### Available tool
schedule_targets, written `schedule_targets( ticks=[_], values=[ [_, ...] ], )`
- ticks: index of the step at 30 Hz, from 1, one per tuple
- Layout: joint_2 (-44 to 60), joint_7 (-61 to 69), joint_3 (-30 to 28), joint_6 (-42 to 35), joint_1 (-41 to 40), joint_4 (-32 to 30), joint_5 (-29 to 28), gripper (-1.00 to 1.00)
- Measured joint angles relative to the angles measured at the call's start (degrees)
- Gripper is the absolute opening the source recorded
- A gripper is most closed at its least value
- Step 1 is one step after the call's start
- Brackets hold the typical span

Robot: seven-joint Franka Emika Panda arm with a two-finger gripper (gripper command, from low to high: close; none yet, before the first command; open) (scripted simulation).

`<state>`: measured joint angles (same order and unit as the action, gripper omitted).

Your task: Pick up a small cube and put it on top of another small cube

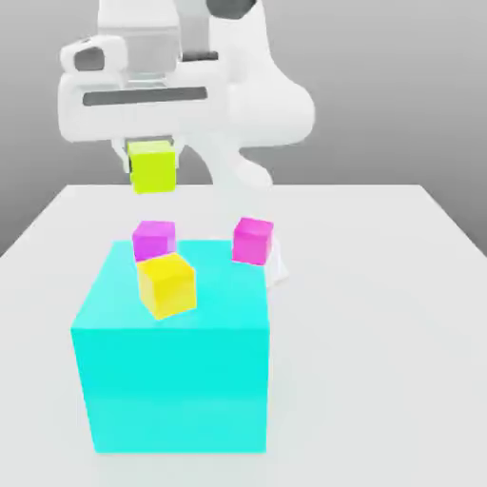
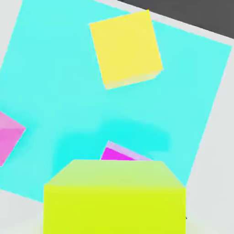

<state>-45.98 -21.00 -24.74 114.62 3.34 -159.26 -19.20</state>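
White tabletop (image 1: 380, 285) carries the big cyan block (image 1: 181, 371), and on that block's top sits a golden-yellow cube (image 1: 166, 284) near its front edge. Two magenta cubes stand at the block's far side — one (image 1: 153, 239) toward the exterior view's left, the other (image 1: 253, 240) toward its right. My gripper (image 1: 152, 152) hangs above them all, clenched on the small lime cube (image 1: 153, 167) — held in the air, well clear of the block.

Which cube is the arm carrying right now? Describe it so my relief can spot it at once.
Start at the big cyan block on the white table. Look above its far edge to the white gripper: the lime cube is clamped there, off the table. It is greener than the golden-yellow cube on the block.
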Motion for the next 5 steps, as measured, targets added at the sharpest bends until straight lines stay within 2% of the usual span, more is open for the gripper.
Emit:
schedule_targets(
  ticks=[1, 2, 5],
  values=[
    [0.8, 0.0, -0.7, 2.3, -0.3, -1.6, -0.6, -1.0],
    [1.2, 0.0, -1.0, 3.7, -0.5, -2.5, -0.9, 1.0],
    [1.2, 0.0, -1.0, 3.7, -0.5, -2.5, -0.9, 1.0]
  ],
)
